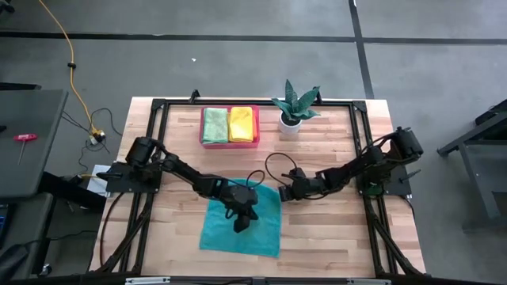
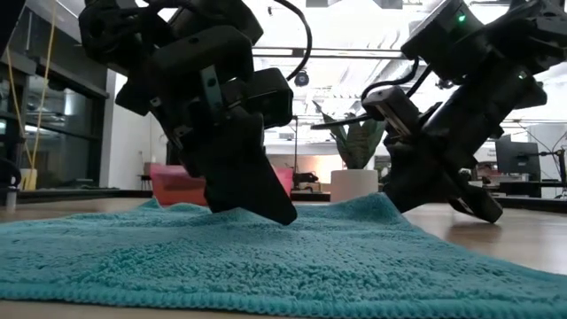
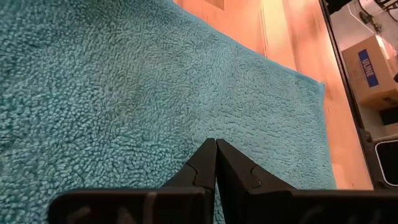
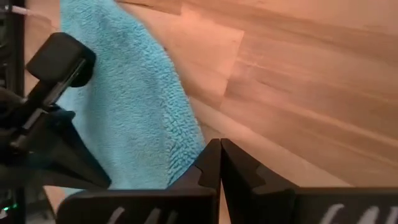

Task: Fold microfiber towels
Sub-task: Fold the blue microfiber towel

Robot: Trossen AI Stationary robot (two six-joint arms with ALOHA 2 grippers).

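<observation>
A teal microfiber towel (image 1: 257, 237) lies spread flat on the wooden table, near the front edge. My left gripper (image 1: 242, 224) is shut, and its tip is down on the towel's middle (image 3: 124, 81). My right gripper (image 1: 283, 191) is shut too and stands at the towel's far right corner, where the cloth's edge (image 4: 180, 140) bulges up beside its fingertips. A light green towel (image 1: 214, 124) and a yellow towel (image 1: 241, 124) lie folded side by side in a pink tray (image 1: 230, 144) at the back. My left gripper touches the pile near the towel's middle (image 3: 214, 130) with the tip of its shut fingers (image 2: 285, 215), slanting down from the table's left. The towel lies flat under it. My right gripper has its shut fingertips (image 4: 211, 155) at the towel's right edge by the far corner (image 4: 186, 149), slanting down from the right. Whether they touch the cloth I cannot tell.
A potted plant in a white pot (image 1: 291, 123) stands at the back, right of the tray. Bare wood (image 1: 333, 229) lies to the left of the teal towel and more (image 1: 170, 229) to its right. A black frame (image 1: 372, 229) borders the table.
</observation>
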